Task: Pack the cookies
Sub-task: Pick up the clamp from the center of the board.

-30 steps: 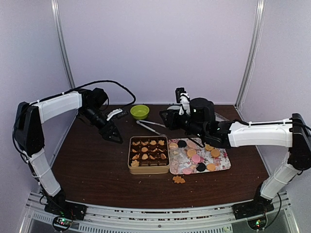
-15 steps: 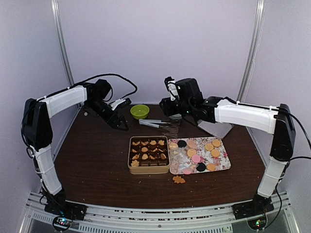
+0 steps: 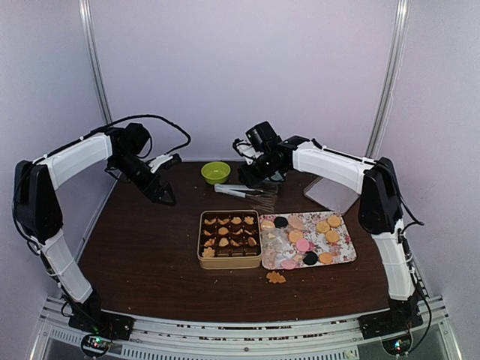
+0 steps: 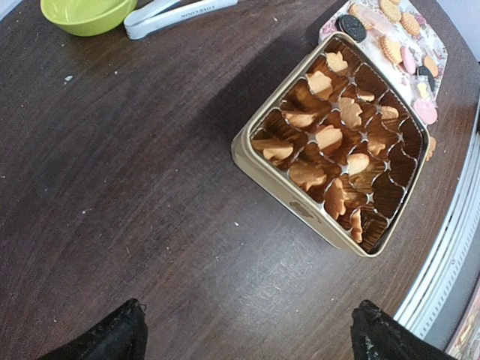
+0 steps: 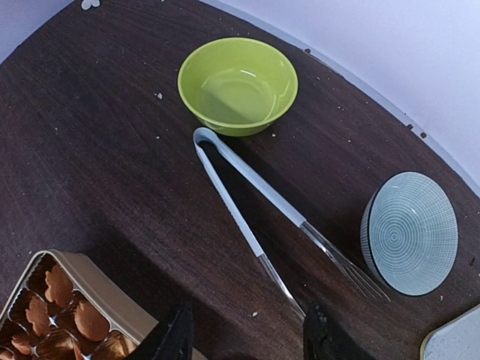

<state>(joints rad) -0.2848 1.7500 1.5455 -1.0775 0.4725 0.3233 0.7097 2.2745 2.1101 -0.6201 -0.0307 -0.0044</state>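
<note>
though barely in frame, left gripper

Looks like a robotics lab cell, not a home or kitchen. Shows in the plain pale walls closing in three sides, metal posts at the far corners of the table, a slotted aluminium rail along its near edge, and a white left arm and right arm bolted there.

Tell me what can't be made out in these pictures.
Left wrist view: flowered tray and green bowl cut by the frame's top edge.
Right wrist view: tin cut by the bottom-left corner.
Top view: cookies in the tin too small for shapes.
</note>
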